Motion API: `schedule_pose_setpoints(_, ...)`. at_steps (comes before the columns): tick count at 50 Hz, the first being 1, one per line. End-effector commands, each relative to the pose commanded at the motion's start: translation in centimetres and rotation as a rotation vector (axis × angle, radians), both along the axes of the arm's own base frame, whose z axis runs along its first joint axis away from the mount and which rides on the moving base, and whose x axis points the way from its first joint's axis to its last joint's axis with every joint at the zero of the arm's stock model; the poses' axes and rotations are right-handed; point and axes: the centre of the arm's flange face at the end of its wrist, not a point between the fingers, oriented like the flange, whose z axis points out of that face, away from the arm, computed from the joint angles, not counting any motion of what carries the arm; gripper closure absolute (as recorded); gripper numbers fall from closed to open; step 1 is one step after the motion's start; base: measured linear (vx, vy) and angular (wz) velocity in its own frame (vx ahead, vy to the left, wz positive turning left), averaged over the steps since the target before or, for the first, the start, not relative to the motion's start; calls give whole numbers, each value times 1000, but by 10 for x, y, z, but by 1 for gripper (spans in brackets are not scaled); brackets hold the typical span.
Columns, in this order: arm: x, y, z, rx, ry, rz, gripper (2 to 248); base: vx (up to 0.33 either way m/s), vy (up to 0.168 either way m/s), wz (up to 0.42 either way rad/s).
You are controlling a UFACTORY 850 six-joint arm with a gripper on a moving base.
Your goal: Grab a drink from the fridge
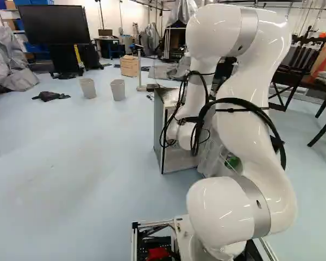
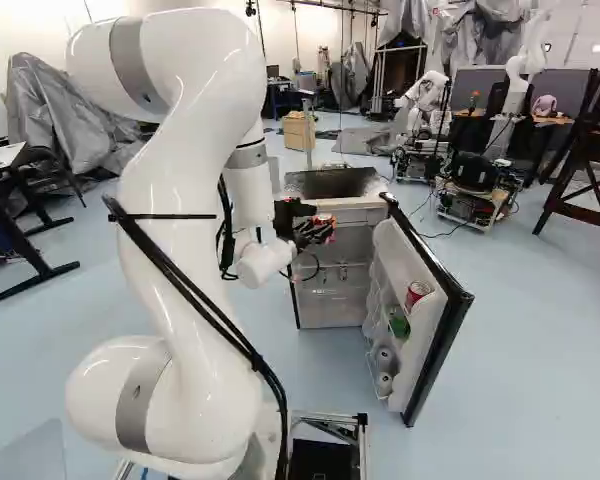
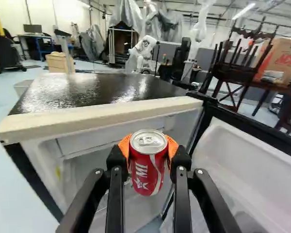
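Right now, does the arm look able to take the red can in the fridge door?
Probably not: the pincer is shut on another red can, so it has no free grip. The way itself looks open, though, with the fridge door swung wide and its can in plain view.

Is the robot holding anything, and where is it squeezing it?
Yes, a red drink can. The gripper has it by the sides, near the top, with an orange pad on each side.
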Motion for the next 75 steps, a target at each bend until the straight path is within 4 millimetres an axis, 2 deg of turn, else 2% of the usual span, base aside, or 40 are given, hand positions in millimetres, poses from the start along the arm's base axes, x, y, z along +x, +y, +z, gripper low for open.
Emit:
schedule_pose_setpoints(25,-28,21,16,43,131,227,154,0,0,0)
schedule_pose_setpoints(37,-34,29,22,45,181,325,154,0,0,0)
schedule_pose_setpoints(75,-40,29,59,28,105,342,154,0,0,0)
